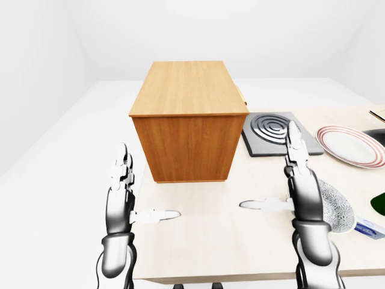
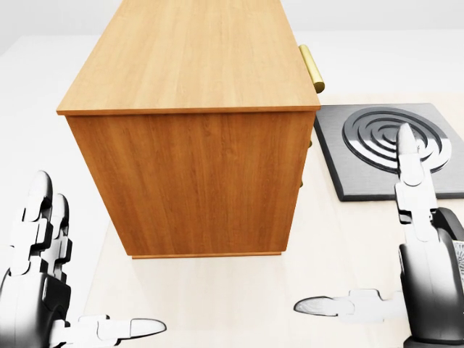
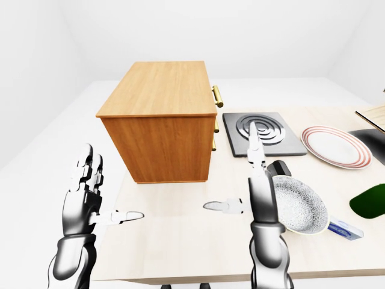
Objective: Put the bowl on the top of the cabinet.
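While the head view shows only the tall wooden cabinet (image 2: 190,123) and the dark square stove plate with ring coils (image 2: 395,145), the right-eye view also shows the grey patterned bowl (image 3: 299,207), which the left-eye view mostly shows beside the right hand (image 1: 296,180). The bowl lies on the pale wooden tabletop (image 3: 180,241), just right of that hand and apart from the cabinet. The room is plain white. The left hand (image 1: 123,192) and right hand hover empty, fingers spread wide. A white plate with red rim (image 3: 334,146) lies beyond the bowl.
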You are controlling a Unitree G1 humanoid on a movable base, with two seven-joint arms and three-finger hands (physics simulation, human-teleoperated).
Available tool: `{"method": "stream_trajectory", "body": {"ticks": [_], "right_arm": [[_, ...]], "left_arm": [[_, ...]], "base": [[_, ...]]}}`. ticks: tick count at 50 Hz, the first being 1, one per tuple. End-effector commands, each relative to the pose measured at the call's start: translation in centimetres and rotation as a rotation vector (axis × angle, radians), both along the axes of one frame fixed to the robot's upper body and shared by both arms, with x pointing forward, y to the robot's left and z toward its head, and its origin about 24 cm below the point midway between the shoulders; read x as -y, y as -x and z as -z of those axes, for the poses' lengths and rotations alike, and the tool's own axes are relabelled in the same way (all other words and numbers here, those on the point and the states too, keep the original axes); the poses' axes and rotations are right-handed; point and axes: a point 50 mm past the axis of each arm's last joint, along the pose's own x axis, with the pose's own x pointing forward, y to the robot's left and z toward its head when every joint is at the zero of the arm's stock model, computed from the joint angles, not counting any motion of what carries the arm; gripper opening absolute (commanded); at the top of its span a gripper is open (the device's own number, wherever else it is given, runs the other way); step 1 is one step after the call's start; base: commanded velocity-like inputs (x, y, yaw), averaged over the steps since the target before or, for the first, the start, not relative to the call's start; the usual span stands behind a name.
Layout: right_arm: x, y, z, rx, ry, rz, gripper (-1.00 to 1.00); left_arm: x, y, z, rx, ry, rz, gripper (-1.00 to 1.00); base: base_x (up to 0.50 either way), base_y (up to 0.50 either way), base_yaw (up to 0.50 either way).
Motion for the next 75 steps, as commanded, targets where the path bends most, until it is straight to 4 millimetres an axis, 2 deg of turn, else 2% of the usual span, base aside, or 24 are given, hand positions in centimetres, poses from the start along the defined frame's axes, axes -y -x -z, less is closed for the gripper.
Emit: {"method": "stream_trajectory", "body": {"ticks": [1,6,14,19,31,38,50,58,75], "right_arm": [[1.5,0.5,-1.2,0.034,0.04,0.05,1.0],[1.8,0.7,-1.9,0.065,0.067,0.068,1.0],[3.6,1.8,-2.6,0.054,0.128,0.124,1.0],[5.1,2.5,-0.7,-0.082,0.164,0.173,1.0],[7.4,3.5,3.1,-0.356,0.24,0.256,1.0],[7.7,3.9,3.4,-0.406,0.27,0.273,1.0],[9.0,4.9,3.6,-0.477,0.387,0.401,1.0],[8.8,5.0,2.4,-0.455,0.433,0.41,1.0],[9.8,5.1,4.3,-0.548,0.483,0.473,1.0]], "left_arm": [[-0.1,-0.1,0.0,0.001,-0.005,-0.01,1.0],[-0.2,-0.1,0.0,0.004,-0.005,-0.017,1.0],[-0.2,-0.2,-0.1,0.005,-0.005,-0.019,1.0],[-0.1,-0.1,-0.2,0.01,-0.006,-0.019,1.0],[-0.1,-0.2,-0.2,0.011,-0.008,-0.022,1.0],[-0.1,-0.2,-0.1,0.006,-0.01,-0.02,1.0],[0.0,-0.3,0.1,-0.002,-0.012,-0.014,1.0],[0.0,-0.3,0.1,-0.002,-0.014,-0.013,1.0],[0.1,-0.3,0.2,-0.009,-0.016,-0.005,1.0]], "base": [[0.0,0.0,0.0],[0.0,0.0,0.0],[0.0,0.0,0.0],[0.0,0.0,0.0],[0.0,0.0,0.0],[0.0,0.0,0.0],[0.0,0.0,0.0],[0.0,0.0,0.0],[0.0,0.0,0.0]]}}
